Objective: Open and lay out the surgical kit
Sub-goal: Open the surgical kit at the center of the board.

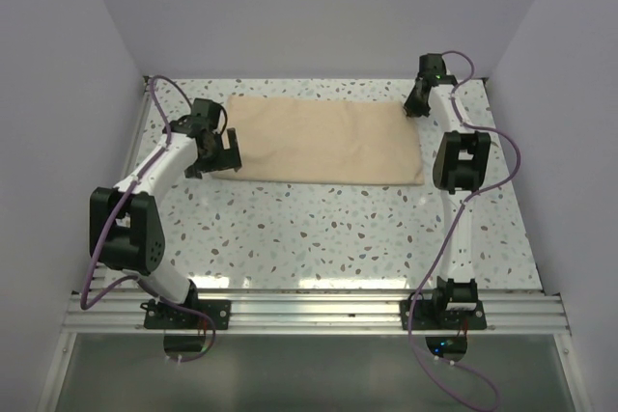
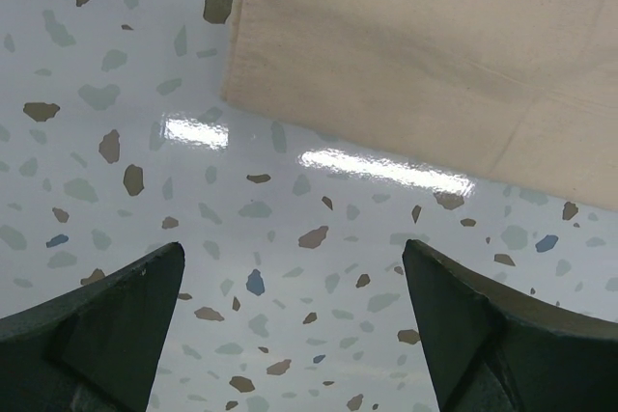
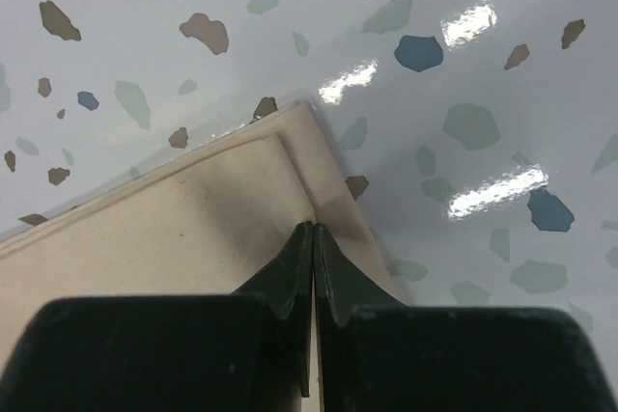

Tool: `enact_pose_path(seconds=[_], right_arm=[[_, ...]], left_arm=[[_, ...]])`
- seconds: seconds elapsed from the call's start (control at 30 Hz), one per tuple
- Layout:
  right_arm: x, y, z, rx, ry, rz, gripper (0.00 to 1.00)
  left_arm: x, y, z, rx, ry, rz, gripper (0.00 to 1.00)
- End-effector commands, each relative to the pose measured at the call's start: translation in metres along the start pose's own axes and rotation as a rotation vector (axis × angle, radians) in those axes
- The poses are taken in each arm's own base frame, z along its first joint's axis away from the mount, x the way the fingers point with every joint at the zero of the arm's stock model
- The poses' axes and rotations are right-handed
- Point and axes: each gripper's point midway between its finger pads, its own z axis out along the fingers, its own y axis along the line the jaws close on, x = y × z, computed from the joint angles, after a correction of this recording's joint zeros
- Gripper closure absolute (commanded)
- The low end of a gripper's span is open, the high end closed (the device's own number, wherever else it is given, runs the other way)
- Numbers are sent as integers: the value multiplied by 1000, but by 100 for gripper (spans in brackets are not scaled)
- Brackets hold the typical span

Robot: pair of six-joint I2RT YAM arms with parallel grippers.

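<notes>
The surgical kit is a folded beige cloth wrap [image 1: 319, 137] lying flat across the far half of the table. My right gripper [image 1: 417, 103] is at its far right corner. In the right wrist view the fingertips [image 3: 313, 229] are pressed together on the edge of the top cloth layer [image 3: 174, 229], just inside the corner. My left gripper [image 1: 214, 153] hovers at the wrap's near left corner. In the left wrist view its jaws [image 2: 293, 267] stand wide open over bare table, and the cloth corner [image 2: 435, 55] lies just beyond them, untouched.
The speckled white table [image 1: 319, 229] is walled at the back and on both sides. The arm bases are bolted to a metal rail [image 1: 309, 311] at the near edge. The right arm's elbow [image 1: 459, 161] hangs beside the wrap's right end.
</notes>
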Motion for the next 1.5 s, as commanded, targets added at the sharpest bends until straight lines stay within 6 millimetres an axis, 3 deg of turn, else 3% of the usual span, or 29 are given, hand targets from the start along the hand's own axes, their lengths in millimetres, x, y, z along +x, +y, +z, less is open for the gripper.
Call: enact_pose_path(seconds=[0.0,0.07,0.1,0.2,0.5,0.6,0.63,0.7,0.73,0.77,0.8,0.83,0.9,0.93,1.0,1.1,1.17,1.2,1.23,1.3,1.37,1.47], right_arm=[[-32,36,-35,-153,-77,20,100],[-33,42,-45,-183,-76,25,100],[-43,48,-60,-201,-105,27,100],[-45,65,-85,-260,-115,16,100],[-28,104,-147,-360,-119,-37,100],[-12,118,-168,-393,-101,-72,100],[3,125,-171,-397,-79,-96,100],[13,134,-193,-431,-82,-122,100],[33,141,-194,-435,-50,-153,100],[42,144,-199,-442,-41,-168,100],[45,149,-217,-468,-53,-183,100],[65,152,-219,-468,-24,-213,100],[77,156,-242,-503,-21,-234,100],[95,155,-245,-503,8,-253,100],[112,149,-258,-512,40,-270,100],[134,120,-290,-509,54,-296,100],[147,87,-312,-479,35,-302,100],[167,61,-309,-424,88,-314,100],[162,44,-332,-417,29,-311,100],[186,8,-338,-346,77,-318,100],[198,-18,-364,-343,73,-292,100],[220,-56,-384,-300,86,-244,100]], left_arm=[[-23,-12,-7,45,-65,0,0],[-23,-14,-8,48,-69,1,0],[-24,-15,-8,51,-72,0,0],[-27,-17,-10,57,-83,1,0],[-42,-17,-26,56,-144,-3,0],[-44,-17,-30,59,-158,-2,0],[-46,-18,-32,64,-167,-2,0],[-48,-19,-35,72,-174,-5,0],[-52,-20,-39,78,-188,-6,0],[-53,-20,-40,78,-193,-6,0],[-56,-21,-43,80,-205,-9,0],[-59,-20,-45,77,-216,-9,0],[-65,-19,-52,74,-236,-10,0],[-68,-18,-54,63,-247,-10,0],[-78,-16,-62,53,-276,-10,0],[-97,-11,-79,21,-334,-25,0],[-118,-5,-99,-15,-408,-53,0],[-126,-2,-109,-25,-439,-69,0],[-136,4,-120,-47,-484,-94,0],[-154,5,-144,-37,-568,-124,0],[-168,6,-160,-31,-634,-152,0],[-176,4,-160,-30,-648,-178,0]])
